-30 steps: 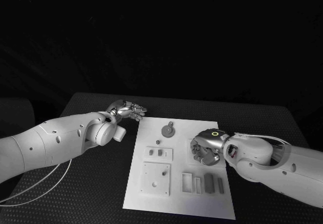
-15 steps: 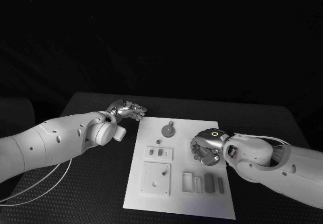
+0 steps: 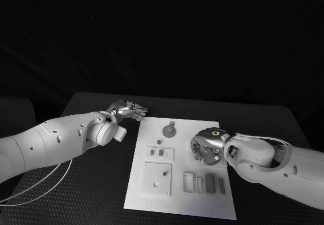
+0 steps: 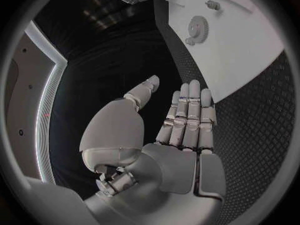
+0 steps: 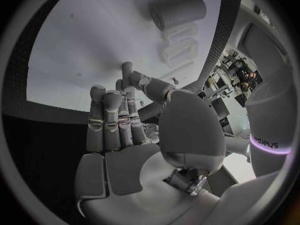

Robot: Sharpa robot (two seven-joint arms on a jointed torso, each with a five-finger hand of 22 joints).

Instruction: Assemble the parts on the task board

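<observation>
The white task board lies in the middle of the table. On it I see a grey gear, a small peg, a slotted block, a square plate and two dark bars beside raised slots. My right hand hovers over the board's right side, fingers curled in, most likely holding a small part. A grey cylinder lies on the board beyond its fingertips. My left hand is over the table off the board's far left corner, fingers straight and holding nothing.
Black textured table surrounds the board on all sides. A white cable runs under my left arm near the table's left edge. The left wrist view also shows the gear and the peg on the board.
My right hand has edged slightly toward the far side of the board. The left hand and the parts have stayed where they were.
</observation>
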